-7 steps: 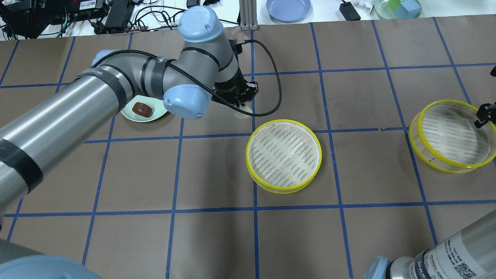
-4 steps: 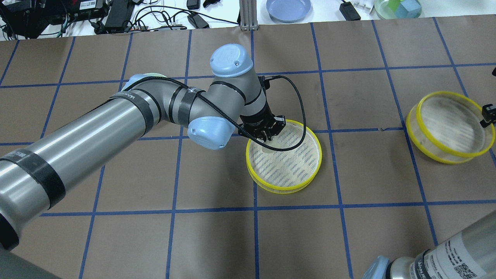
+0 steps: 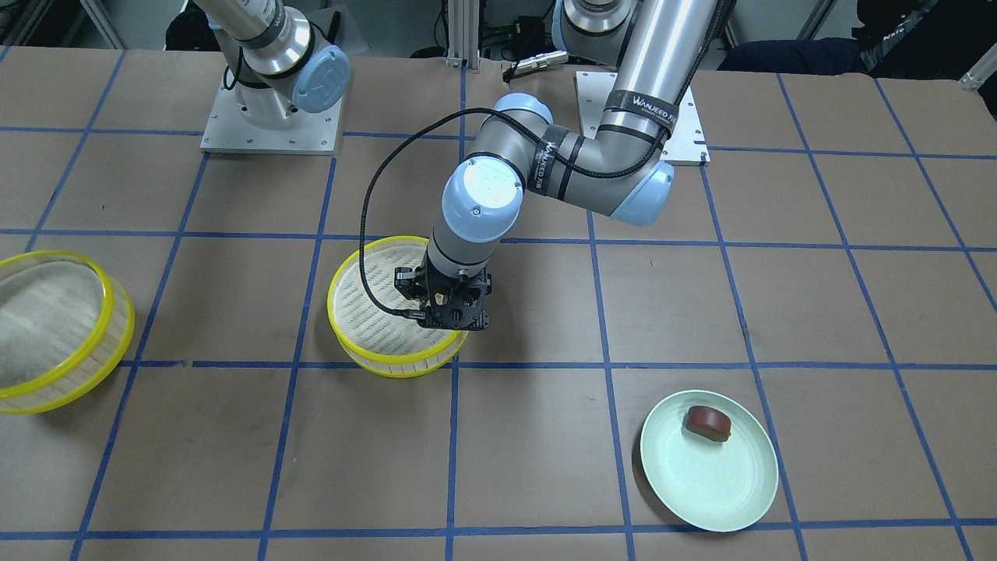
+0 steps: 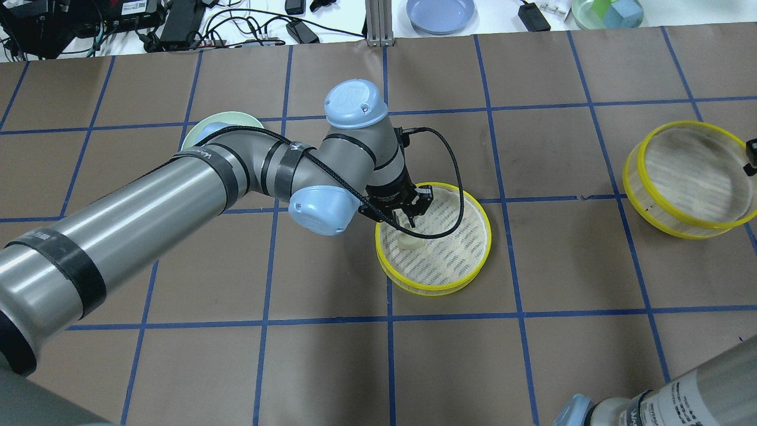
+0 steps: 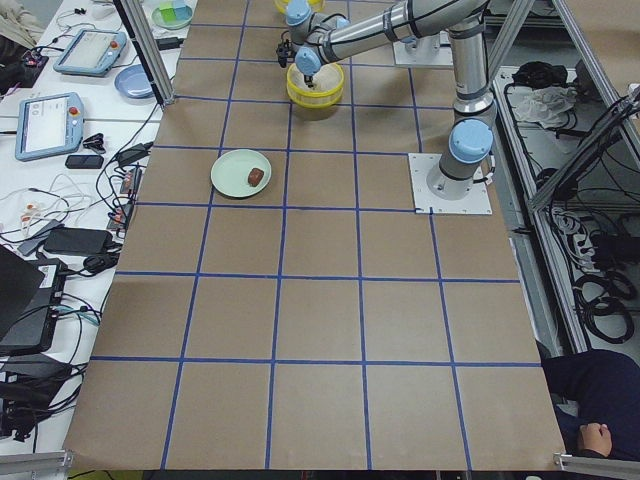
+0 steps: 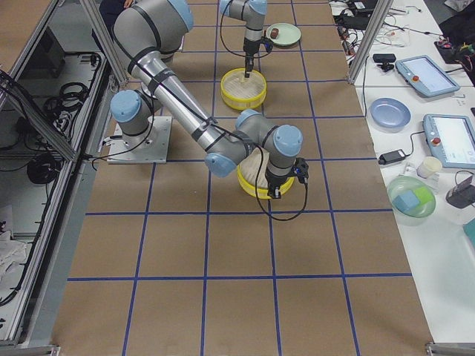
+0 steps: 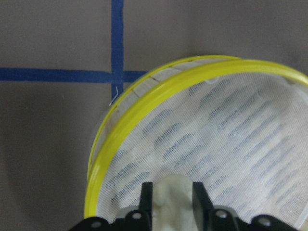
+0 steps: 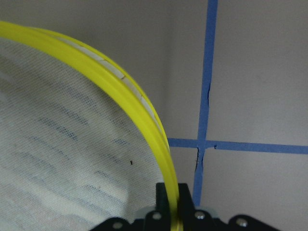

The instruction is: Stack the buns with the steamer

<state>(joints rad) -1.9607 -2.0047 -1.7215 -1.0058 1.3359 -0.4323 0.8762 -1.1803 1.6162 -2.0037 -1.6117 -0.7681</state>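
The cream bun [image 7: 171, 185] sits between my left gripper's [image 7: 172, 198] fingers, low over the mesh of the yellow-rimmed steamer tray [image 4: 437, 289] at mid-table. The left gripper [image 4: 410, 220] is opening around the cream bun [image 4: 407, 241] near the tray's left side. The dark reddish-brown bun [image 3: 707, 422] lies alone on a pale green plate [image 3: 713, 483]. My right gripper [image 8: 173, 199] is shut on the rim of a second yellow steamer ring [image 4: 680, 222], which hangs tilted at the right edge.
A blue plate [image 4: 440, 13], a bowl of coloured blocks [image 4: 607, 12], a metal post [image 4: 375, 23] and cables lie beyond the far table edge. The left arm hides most of the green plate [image 4: 222, 120] from overhead. Blue tape lines grid the brown table.
My left arm swung from beside the green plate to the middle steamer tray, carrying the cream bun down onto its mesh. The right gripper lifted the second steamer ring a little.
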